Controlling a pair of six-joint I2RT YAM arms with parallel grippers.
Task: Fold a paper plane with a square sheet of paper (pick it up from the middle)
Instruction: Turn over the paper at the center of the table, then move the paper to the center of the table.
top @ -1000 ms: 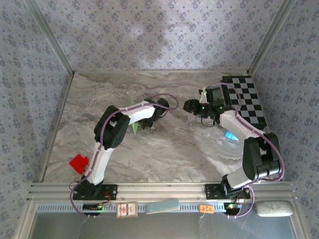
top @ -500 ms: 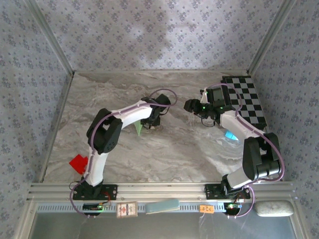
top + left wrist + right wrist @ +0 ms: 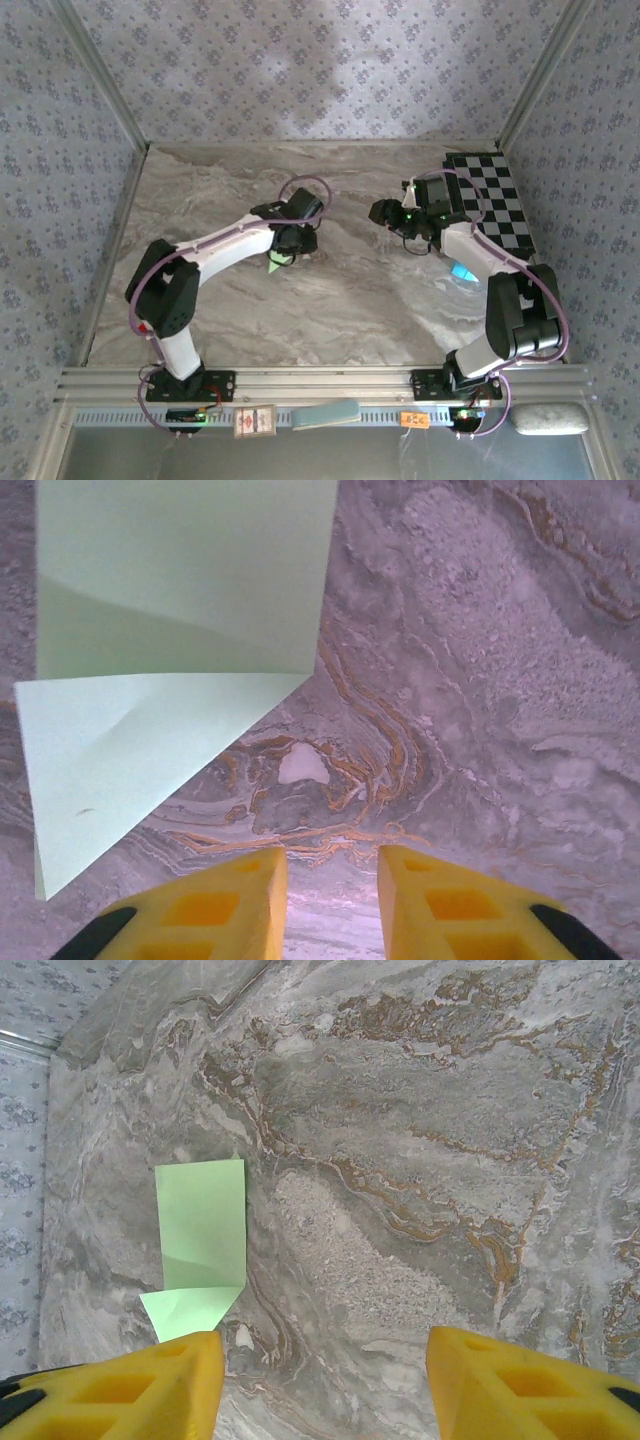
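Note:
The paper plane [image 3: 170,630] is pale green paper folded into a strip with an angled flap at its near end, lying flat on the marble table. In the left wrist view it fills the upper left, up and left of my left gripper [image 3: 332,855], whose yellow fingers stand slightly apart over bare table. From above, the paper [image 3: 274,263] pokes out just below the left gripper [image 3: 292,242]. My right gripper [image 3: 380,212] hovers to the right, apart from it. In the right wrist view the paper [image 3: 203,1235] lies left of the partly open right gripper [image 3: 325,1345].
A black-and-white checkered board [image 3: 492,200] lies at the back right. A light-blue card [image 3: 462,270] sits beside the right arm. A red object [image 3: 146,326] peeks out behind the left arm's elbow. Patterned walls close the table on three sides.
The left arm has stretched out low, its elbow swinging left and toward the front, covering most of the red object. Its gripper rose over the paper. The right arm stayed still.

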